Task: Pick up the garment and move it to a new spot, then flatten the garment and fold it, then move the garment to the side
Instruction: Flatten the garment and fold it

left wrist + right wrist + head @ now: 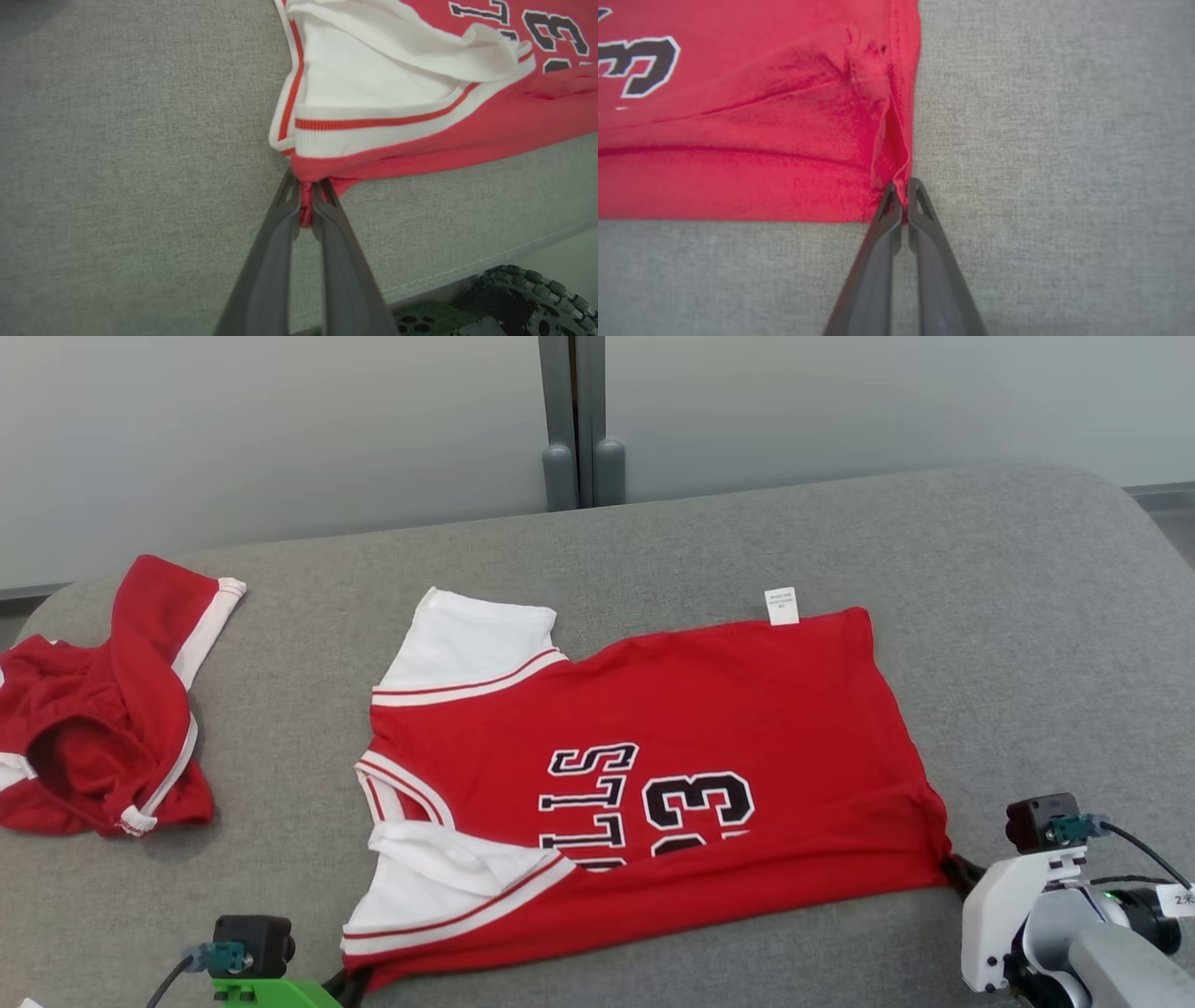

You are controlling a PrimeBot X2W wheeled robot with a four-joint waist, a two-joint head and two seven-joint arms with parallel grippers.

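Clamping the near left corner of the red basketball jersey point(709, 728), just below its white sleeve, with the left gripper point(306, 187), fingers closed on bunched red fabric. Pinching the near right hem corner with the right gripper point(901, 186), likewise closed tight. Spread flat on the grey cushion point(980, 579), stretching away from both grippers.

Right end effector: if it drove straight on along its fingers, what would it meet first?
The red jersey: the right end effector is shut on its corner, and the fabric's side edge runs straight ahead of it. Pushing on would likely bunch the cloth over the grey padded surface.
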